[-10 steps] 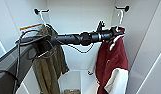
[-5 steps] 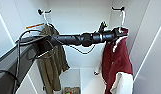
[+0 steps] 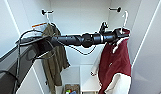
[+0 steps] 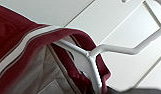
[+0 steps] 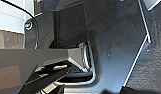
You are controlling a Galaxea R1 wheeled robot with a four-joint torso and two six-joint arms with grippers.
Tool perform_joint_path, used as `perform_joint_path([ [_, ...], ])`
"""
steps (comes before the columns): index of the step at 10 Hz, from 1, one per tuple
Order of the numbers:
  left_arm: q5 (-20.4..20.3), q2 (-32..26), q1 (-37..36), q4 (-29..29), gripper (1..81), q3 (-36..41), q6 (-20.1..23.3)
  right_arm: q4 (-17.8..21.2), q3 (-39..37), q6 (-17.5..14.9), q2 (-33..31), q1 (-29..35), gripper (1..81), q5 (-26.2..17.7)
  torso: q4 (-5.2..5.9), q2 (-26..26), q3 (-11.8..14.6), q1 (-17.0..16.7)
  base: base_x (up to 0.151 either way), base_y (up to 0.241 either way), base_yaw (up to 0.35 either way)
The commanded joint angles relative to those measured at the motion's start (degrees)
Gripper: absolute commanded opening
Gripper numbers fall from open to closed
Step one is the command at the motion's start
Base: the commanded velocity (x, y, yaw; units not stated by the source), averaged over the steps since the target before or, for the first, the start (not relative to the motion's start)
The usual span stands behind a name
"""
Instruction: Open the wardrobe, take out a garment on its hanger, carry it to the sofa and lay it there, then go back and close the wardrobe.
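Inside open wardrobe, right side: left gripper at hanger neck, grip state indeterminate; maroon jacket near right wall.

Head cam's looking straight into the wardrobe from up high; left wrist cam's sitting super close under the hanger, sharing the jacket.
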Motion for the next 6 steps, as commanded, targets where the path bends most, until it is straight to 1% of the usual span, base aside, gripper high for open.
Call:
perform_joint_path([
  [1, -5.02, -0.11, -11.26, 1.57, 1.0, 0.28, 1.92, 0.37, 0.59, -0.19, 0.36, 1.8, 81.1, -3.49, 0.0, 0.0, 0.0, 0.0, -0.119, 0.0, 0.0],
  [6, -5.28, -1.78, -9.94, 1.57, 1.0, 2.31, 1.92, 0.55, 0.68, -0.27, 0.36, 1.71, 81.1, -3.49, 0.0, 0.0, 0.0, -0.02, -0.12, 0.0, 0.0],
])
